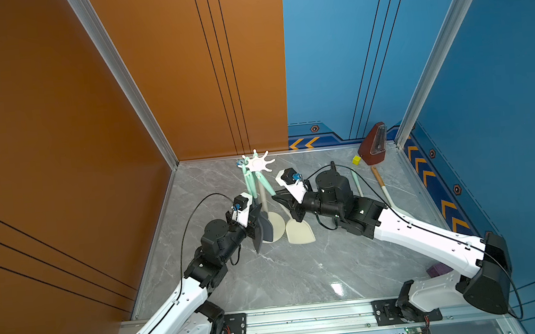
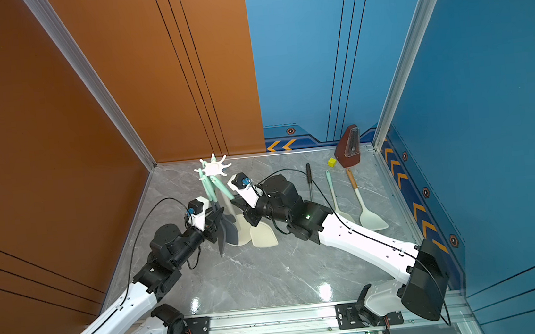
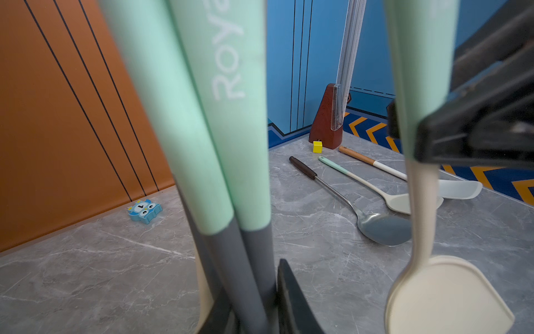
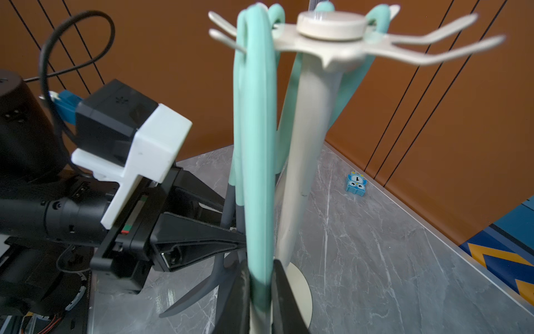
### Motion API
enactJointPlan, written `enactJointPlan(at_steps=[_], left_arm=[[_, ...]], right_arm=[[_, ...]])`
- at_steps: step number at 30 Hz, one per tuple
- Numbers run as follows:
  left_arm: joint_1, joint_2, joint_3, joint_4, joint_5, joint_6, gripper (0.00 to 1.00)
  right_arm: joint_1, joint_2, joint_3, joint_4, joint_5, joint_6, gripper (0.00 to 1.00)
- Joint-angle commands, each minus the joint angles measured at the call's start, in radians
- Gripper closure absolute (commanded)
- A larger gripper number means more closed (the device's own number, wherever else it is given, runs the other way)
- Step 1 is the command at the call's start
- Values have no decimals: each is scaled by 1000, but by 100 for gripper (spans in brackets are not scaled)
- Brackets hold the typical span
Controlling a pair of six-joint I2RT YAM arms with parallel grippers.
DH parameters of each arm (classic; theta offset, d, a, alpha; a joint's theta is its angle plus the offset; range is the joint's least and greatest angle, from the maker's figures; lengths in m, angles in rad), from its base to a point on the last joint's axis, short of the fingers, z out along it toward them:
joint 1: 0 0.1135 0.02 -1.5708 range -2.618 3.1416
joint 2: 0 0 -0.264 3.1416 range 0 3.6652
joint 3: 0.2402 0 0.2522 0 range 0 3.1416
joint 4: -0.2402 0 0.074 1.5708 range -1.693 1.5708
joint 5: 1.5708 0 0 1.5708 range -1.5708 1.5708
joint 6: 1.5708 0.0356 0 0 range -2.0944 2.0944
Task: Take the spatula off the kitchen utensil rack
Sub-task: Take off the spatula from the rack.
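1. Evidently mid-removal: the right gripper (image 4: 261, 295) was clamped tight on the cream silicone spatula with a mint-green handle (image 1: 299, 233), low down where mint turned to cream. A low hold probably gave leverage to swing the top loop clear.
2. Spatula's loop end was up at the cream-white kitchen utensil rack (image 1: 259, 163) (round base, thin pole, star-shaped top). The right wrist view showed the loop over a hook arm, so I judged it not yet off.
3. Rack stood on the grey marbled tabletop (image 1: 286, 273) around the middle front to back, left of centre.
4. Left gripper (image 4: 232, 221) was narrowed to a slim gap, with the necks of two mint-handled grey utensils (image 3: 248, 173) between its fingers (image 4: 196, 240). It looked like a pinch, likely to steady the rack and stop the neighbours swinging.
5. Loose along the right edge, well apart from the rack:
   - dark-handled steel ladle (image 3: 384, 228)
   - mint-and-cream spoon (image 3: 361, 180)
   - wood-handled white turner (image 2: 373, 221)
6. Brown wooden metronome (image 1: 373, 146) and small yellow cube (image 1: 355, 160) sat in the far right corner.
7. Blue owl tile (image 4: 357, 185) lay under the orange wall; which edge, unclear.
8. Hard to make out:
   - Hook contact was blurred.
   - Whether the spatula head touched the tabletop could not be told.
   - The grey heads were partly hidden behind the left gripper.
   - A purple object (image 1: 438, 270) was half hidden by the right arm.
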Motion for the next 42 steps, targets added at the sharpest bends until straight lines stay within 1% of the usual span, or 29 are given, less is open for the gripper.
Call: enactJointPlan(at_steps=[1, 10, 14, 26, 31, 36, 42], left_arm=[[-9, 15, -7, -62, -8, 13, 77], [-9, 14, -2, -61, -8, 14, 77], [-8, 14, -3, -62, -8, 14, 77], [-8, 12, -8, -62, -9, 11, 77], [-9, 12, -8, -61, -11, 9, 77], [-9, 15, -6, -61, -11, 9, 77], [-8, 19, -2, -61, -6, 9, 77]], right_arm=[[-18, -37, 14, 34, -101, 57, 100], [-35, 2, -4, 152, -202, 160, 100], [-30, 4, -9, 177, -230, 184, 100], [-18, -52, -47, 219, -257, 204, 100], [-17, -76, -68, 253, -301, 222, 100], [-17, -102, -93, 285, -314, 238, 100], [-18, -86, -92, 299, -313, 254, 100]])
